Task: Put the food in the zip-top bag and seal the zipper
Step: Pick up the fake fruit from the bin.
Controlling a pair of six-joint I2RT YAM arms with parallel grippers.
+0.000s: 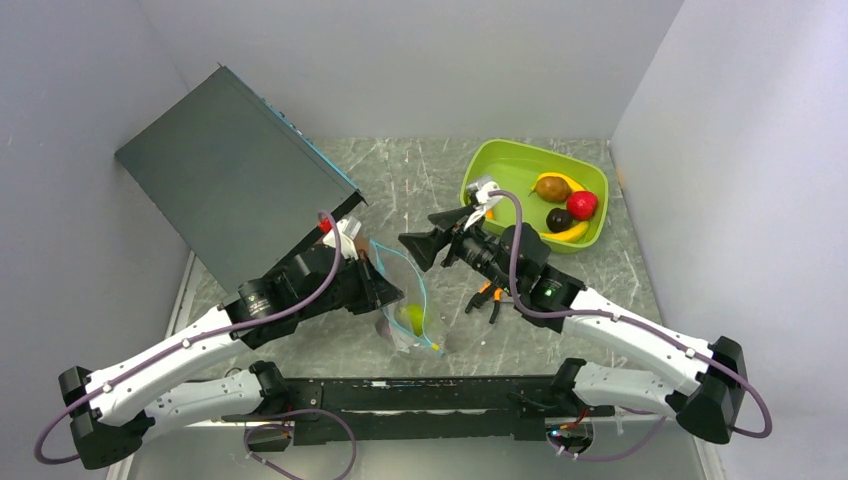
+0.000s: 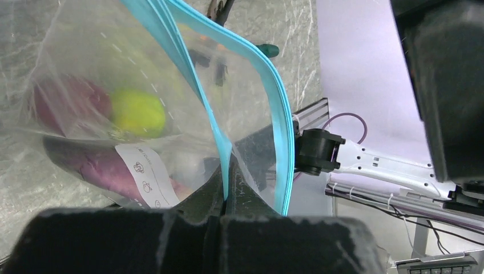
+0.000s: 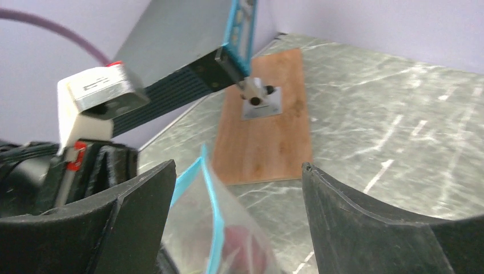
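Note:
The zip-top bag (image 1: 412,300) stands open on the table between the arms, its blue-green zipper (image 2: 212,123) split into two lips. My left gripper (image 2: 228,197) is shut on one zipper lip and shows in the top view (image 1: 390,292) at the bag's left side. Inside the bag lie a green apple (image 2: 138,112), a purple piece (image 2: 103,168) and a dark red piece (image 2: 65,97). My right gripper (image 3: 238,171) is open and empty just above the bag's mouth (image 3: 208,222); in the top view (image 1: 420,238) it sits at the bag's far end.
A lime-green tray (image 1: 500,160) at the back right holds a brown pear (image 1: 550,187), a red fruit (image 1: 582,204), a dark plum (image 1: 558,219) and bananas (image 1: 572,232). Pliers (image 1: 487,298) lie under the right arm. A grey box (image 1: 235,170) leans at the back left, over a wooden board (image 3: 265,123).

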